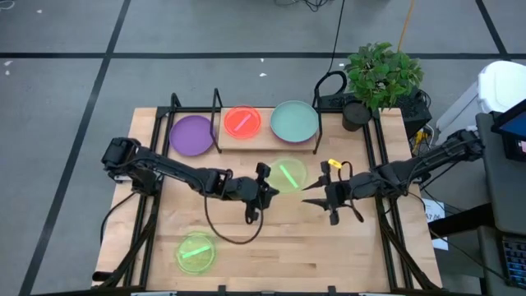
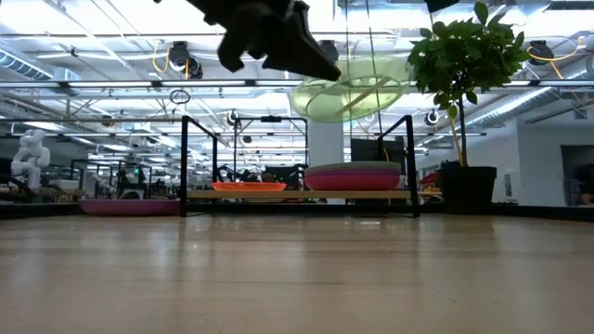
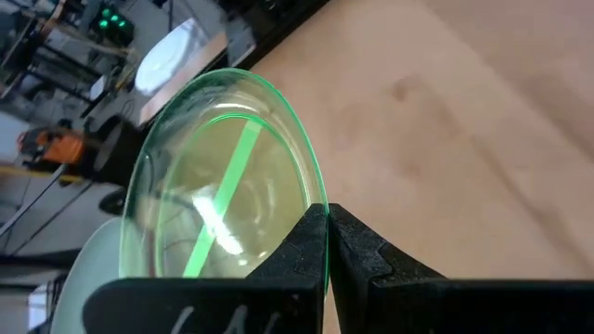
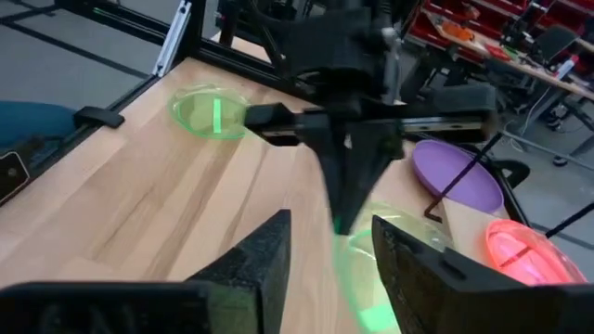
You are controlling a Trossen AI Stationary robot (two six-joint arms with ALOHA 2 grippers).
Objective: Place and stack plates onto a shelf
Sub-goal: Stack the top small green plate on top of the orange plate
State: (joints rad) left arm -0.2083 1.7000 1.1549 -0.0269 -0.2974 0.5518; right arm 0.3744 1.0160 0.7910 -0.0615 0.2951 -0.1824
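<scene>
While my left gripper (image 1: pixel 268 190) hangs over the middle of the table (image 1: pixel 329 255), its fingers are pressed tight on the rim of a translucent green plate (image 1: pixel 288 173), and that plate is up in the air, clear of the wood. From the table-level camera it floats tilted, high above the shelf (image 2: pixel 297 195), with my dark left fingers (image 2: pixel 302 42) clamped on its near-left edge. My left wrist camera looks straight down the pinch: two black pads (image 3: pixel 311 255) meeting on the thin green rim, the bright stripe in the plate's middle showing through.

My right gripper (image 1: pixel 316 195) sits just beside the same plate on the other side, jaws partly open and gripping nothing. Through my right wrist camera, the two fingers stand apart, with the green plate glowing between and beyond them and my left gripper pointing back at me.

Over on the shelf along the far edge: an orange-red plate (image 1: pixel 242 122) at the left end and a teal plate (image 1: pixel 294 121) at the right end, which from table level sits atop a magenta one (image 2: pixel 353 176). A purple plate (image 1: pixel 192 135) lies at the left, just outside the shelf's frame as far as I can tell. A second green plate (image 1: pixel 196 252) rests flat on the table near the front left. A potted plant (image 1: pixel 380 78) stands at the far right corner.
</scene>
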